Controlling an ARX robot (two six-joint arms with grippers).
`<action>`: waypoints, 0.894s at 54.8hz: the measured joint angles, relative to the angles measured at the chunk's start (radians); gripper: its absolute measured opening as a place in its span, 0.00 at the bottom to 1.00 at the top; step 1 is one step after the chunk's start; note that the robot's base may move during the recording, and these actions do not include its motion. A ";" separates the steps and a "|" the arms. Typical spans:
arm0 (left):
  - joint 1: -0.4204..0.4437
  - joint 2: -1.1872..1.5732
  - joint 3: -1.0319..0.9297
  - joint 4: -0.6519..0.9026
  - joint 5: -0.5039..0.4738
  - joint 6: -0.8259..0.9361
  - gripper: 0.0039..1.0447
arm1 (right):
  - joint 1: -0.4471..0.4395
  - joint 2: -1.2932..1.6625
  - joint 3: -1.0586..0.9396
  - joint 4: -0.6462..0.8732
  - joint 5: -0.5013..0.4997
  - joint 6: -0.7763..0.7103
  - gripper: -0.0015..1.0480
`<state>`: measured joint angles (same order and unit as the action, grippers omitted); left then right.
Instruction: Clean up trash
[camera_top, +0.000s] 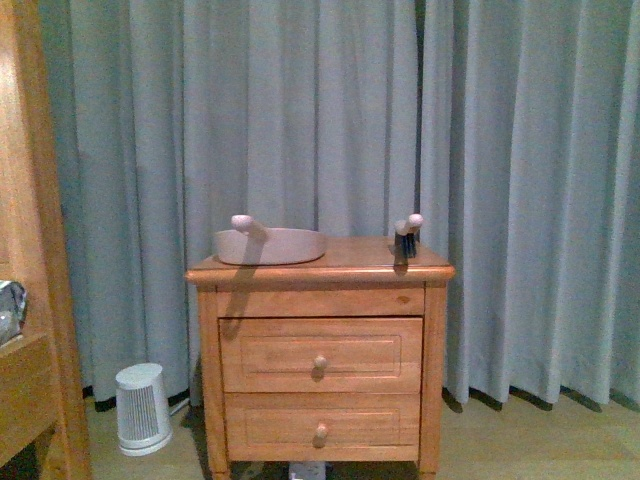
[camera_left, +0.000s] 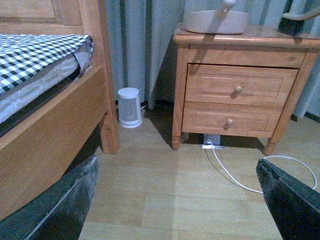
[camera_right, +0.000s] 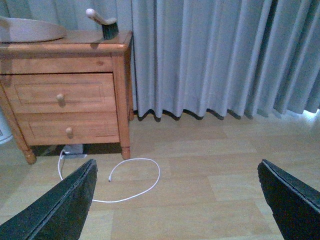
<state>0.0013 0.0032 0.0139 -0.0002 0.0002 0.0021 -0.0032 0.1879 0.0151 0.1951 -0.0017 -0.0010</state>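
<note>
The trash is out of view in all three views. My left gripper (camera_left: 177, 200) hangs open low over bare wood floor, its two dark fingers (camera_left: 65, 202) far apart with nothing between them. My right gripper (camera_right: 177, 202) is also open above the floor, holding nothing. Neither arm shows in the front view. A wooden nightstand (camera_top: 310, 300) with two drawers stands ahead. On its top rest a pinkish dustpan (camera_top: 270, 245) and a small brush (camera_top: 406, 238).
Grey curtains (camera_top: 520, 200) hang behind the nightstand. A small white appliance (camera_top: 140, 408) stands on the floor left of it. A bed with a checked cover (camera_left: 35, 55) and wooden frame (camera_left: 55, 120) lies further left. A white cable (camera_right: 159, 172) loops over the floor.
</note>
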 joint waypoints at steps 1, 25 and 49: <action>0.000 0.000 0.000 0.000 0.000 0.000 0.93 | 0.000 0.000 0.000 0.000 0.000 0.000 0.93; 0.000 0.000 0.000 0.000 0.000 0.000 0.93 | 0.000 0.000 0.000 0.000 0.000 0.000 0.93; 0.000 0.000 0.000 0.000 0.000 0.000 0.93 | 0.000 0.001 0.000 0.000 -0.001 0.000 0.93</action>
<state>0.0010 0.0036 0.0139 -0.0002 0.0002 0.0021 -0.0032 0.1886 0.0151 0.1951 -0.0029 -0.0010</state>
